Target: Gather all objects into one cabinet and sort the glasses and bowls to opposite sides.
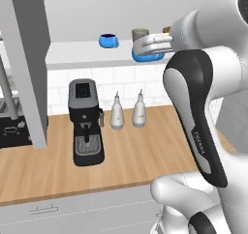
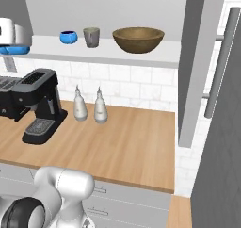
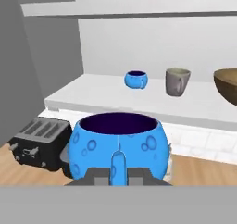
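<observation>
My gripper (image 3: 118, 174) is shut on the side handle of the blue mug (image 3: 118, 142). It holds the mug upright in the air, just in front of the cabinet's white shelf (image 3: 92, 96). The gripper (image 1: 143, 47) and the mug (image 1: 147, 57) also show at the shelf's front edge, and at the far left the mug (image 2: 14, 49). The small blue cup (image 3: 136, 79) (image 2: 68, 36) stands on the shelf. The grey cup (image 3: 177, 81) (image 2: 91, 36) stands right of it. The brown wooden bowl (image 2: 138, 39) (image 3: 227, 84) is further right.
The grey cabinet doors (image 1: 29, 59) (image 2: 197, 57) stand open at both ends of the shelf. Below, the wooden counter (image 2: 132, 142) carries a black coffee machine (image 1: 86, 122), two white bottles (image 1: 116, 113) (image 1: 139, 111) and a toaster (image 3: 39, 142).
</observation>
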{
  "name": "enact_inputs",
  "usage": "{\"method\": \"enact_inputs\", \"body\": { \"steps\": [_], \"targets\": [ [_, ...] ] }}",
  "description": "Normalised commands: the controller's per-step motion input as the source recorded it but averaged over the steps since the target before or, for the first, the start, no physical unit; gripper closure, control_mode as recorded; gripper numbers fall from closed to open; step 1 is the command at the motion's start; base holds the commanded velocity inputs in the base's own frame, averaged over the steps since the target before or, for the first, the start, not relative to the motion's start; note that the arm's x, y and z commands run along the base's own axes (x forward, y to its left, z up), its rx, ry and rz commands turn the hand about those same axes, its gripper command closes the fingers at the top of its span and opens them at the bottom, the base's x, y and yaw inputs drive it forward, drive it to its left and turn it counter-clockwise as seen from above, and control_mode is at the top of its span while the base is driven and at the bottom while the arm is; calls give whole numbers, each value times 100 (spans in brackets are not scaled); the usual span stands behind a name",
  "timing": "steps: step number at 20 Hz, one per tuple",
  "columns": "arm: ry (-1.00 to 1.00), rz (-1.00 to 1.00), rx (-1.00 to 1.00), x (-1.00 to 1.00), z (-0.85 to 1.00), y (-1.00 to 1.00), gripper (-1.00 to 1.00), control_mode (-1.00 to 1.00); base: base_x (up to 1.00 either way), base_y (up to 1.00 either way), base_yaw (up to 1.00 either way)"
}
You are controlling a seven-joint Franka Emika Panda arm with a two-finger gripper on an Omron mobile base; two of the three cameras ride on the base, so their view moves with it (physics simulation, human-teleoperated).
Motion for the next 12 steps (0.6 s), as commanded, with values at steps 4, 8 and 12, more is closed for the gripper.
{"method": "enact_inputs", "body": {
  "steps": [4, 8, 12],
  "targets": [
    [-16, 8, 0, 47, -28, 36, 100, -100, 0, 0, 0],
    [-2, 9, 0, 38, -17, 34, 100, -100, 0, 0, 0],
    [14, 1, 0, 39, 0, 42, 100, -100, 0, 0, 0]
  ]
}}
